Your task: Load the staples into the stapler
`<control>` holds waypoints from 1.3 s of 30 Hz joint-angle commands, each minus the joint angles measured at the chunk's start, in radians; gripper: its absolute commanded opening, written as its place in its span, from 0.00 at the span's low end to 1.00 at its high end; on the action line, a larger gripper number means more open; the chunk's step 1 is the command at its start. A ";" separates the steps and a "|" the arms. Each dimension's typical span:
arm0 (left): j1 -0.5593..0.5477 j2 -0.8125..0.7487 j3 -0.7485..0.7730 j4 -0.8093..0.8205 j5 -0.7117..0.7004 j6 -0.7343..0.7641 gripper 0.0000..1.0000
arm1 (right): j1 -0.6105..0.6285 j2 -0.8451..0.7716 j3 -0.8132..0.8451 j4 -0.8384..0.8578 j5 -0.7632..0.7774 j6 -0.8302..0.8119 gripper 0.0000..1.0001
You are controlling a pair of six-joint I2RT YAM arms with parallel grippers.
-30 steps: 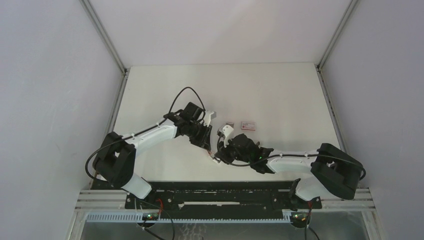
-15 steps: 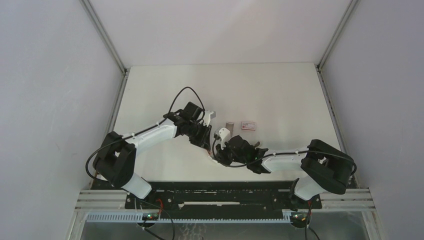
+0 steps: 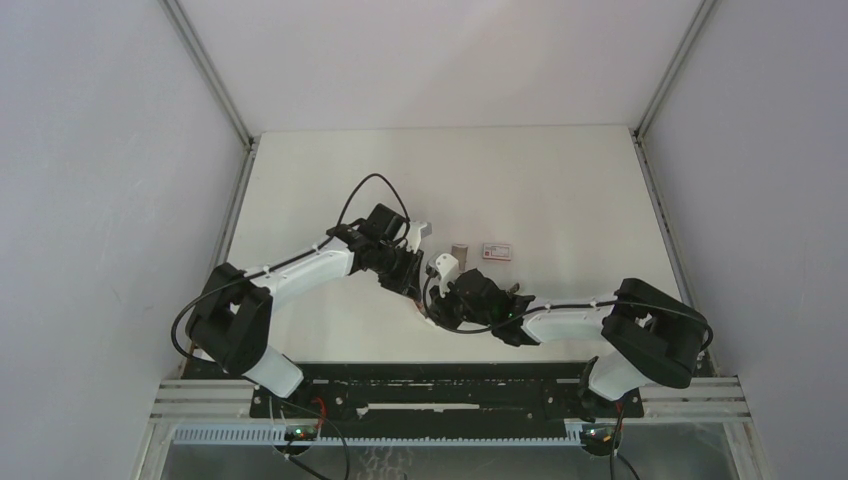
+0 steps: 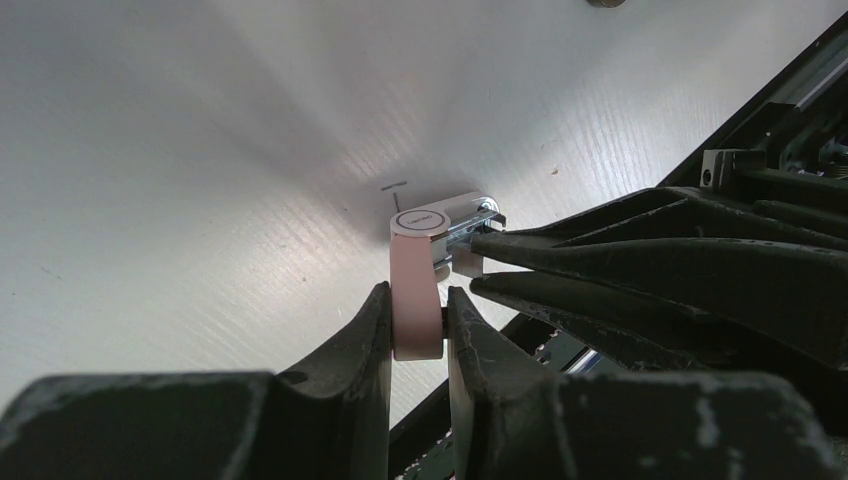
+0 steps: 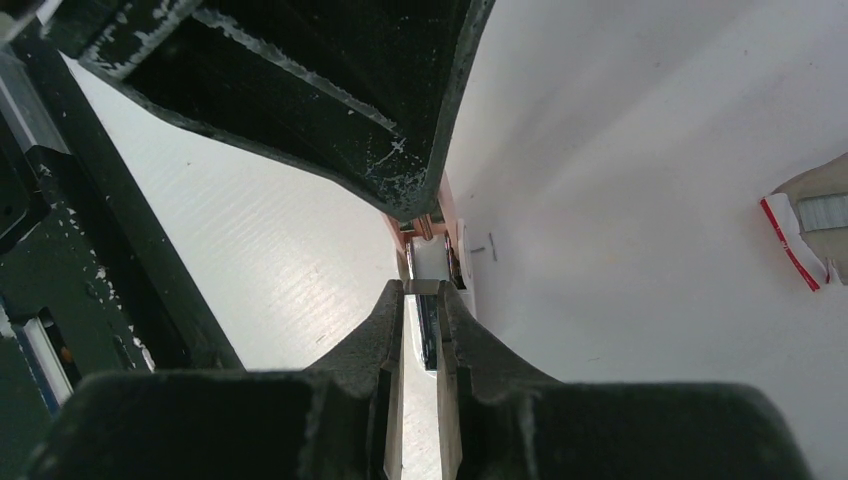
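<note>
Top view: the small flat white box with red print (image 3: 497, 251) lies just beside its pinkish-grey inner tray (image 3: 459, 251). The tray's contents are too small to tell. The left gripper (image 3: 408, 279) and right gripper (image 3: 438, 302) meet nearer the bases.

Left wrist: the left gripper clamps the pale pink-and-white mini stapler (image 4: 416, 295) above the white table (image 4: 200, 150). Its pink body points away and its metal channel (image 4: 468, 208) branches right.

Right wrist: the right fingers, nearly together, nip a small silvery piece (image 5: 424, 287) at the stapler. At the edge, grey staples (image 5: 826, 210) sit in the box.
</note>
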 commanded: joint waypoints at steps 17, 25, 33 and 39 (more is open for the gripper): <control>0.010 0.001 0.010 0.019 0.031 -0.002 0.00 | 0.010 0.015 0.047 -0.003 0.028 -0.020 0.06; 0.010 0.003 0.010 0.021 0.033 -0.002 0.00 | 0.010 0.018 0.048 -0.007 0.031 -0.019 0.06; 0.010 0.004 0.009 0.021 0.033 0.000 0.00 | 0.007 0.019 0.047 -0.010 0.028 -0.019 0.06; 0.009 0.003 0.009 0.020 0.034 0.003 0.00 | 0.001 0.023 0.047 -0.023 0.029 -0.029 0.06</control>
